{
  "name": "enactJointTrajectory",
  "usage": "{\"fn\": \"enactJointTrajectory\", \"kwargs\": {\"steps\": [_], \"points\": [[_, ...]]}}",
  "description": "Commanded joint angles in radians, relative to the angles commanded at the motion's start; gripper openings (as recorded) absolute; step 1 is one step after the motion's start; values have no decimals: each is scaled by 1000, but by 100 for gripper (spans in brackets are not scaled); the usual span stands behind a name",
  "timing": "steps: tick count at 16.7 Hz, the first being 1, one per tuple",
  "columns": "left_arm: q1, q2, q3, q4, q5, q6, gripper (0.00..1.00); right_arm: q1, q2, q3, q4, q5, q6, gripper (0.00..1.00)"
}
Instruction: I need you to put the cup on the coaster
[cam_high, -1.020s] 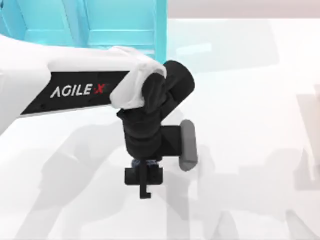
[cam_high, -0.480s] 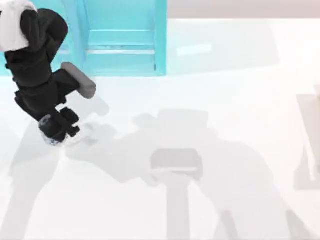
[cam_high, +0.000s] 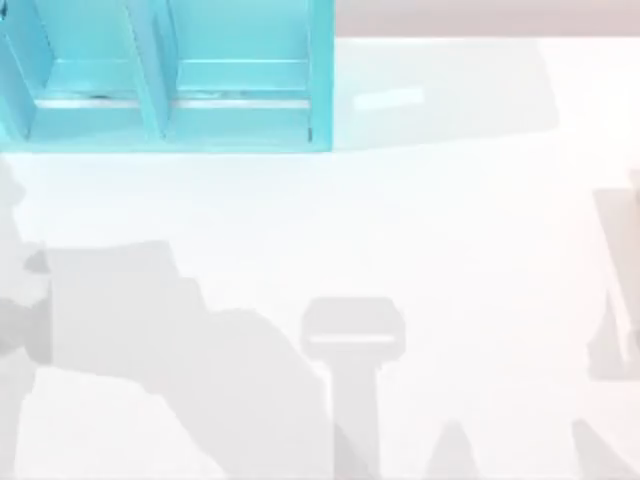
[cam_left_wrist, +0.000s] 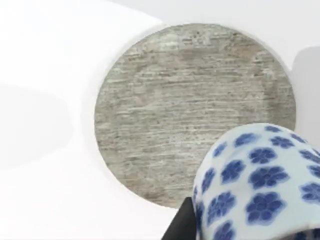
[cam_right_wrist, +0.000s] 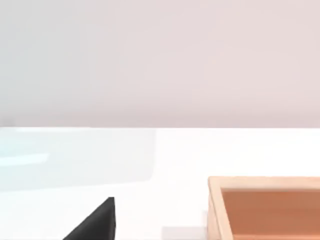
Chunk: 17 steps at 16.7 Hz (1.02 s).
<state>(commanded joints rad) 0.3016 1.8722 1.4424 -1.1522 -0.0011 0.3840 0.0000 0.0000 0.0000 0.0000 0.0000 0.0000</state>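
The cup (cam_left_wrist: 255, 175), white with blue flower spots, fills the near corner of the left wrist view. My left gripper (cam_left_wrist: 240, 230) is shut on it, and one black finger (cam_left_wrist: 182, 225) shows against its side. The cup hangs over the edge of the coaster (cam_left_wrist: 170, 110), a round grey wood-grain disc lying flat on the white table. Whether the cup touches the coaster cannot be told. A dark part of my right gripper (cam_right_wrist: 97, 222) shows low over the white table in the right wrist view.
A turquoise shelf unit (cam_high: 180, 80) stands at the table's back left in the top view. An open wooden box (cam_right_wrist: 265, 205) sits near my right gripper. Arm shadows lie across the white tabletop (cam_high: 420, 220).
My left arm, carrying the cup, has swung from the table's middle to the left and passed out of the top view. Its shadow moved left with it.
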Motion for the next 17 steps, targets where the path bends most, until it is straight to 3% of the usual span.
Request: {"fn": "enactJointTrajectory", "kwargs": {"steps": [8,14,17], "points": [[31,0,-15,12,1,-18,0,0,0,0,0,0,0,100],[37,54,-152,217,1,-18,0,0,0,0,0,0,0,100],[38,60,-170,237,2,-19,0,0,0,0,0,0,0,100]]}}
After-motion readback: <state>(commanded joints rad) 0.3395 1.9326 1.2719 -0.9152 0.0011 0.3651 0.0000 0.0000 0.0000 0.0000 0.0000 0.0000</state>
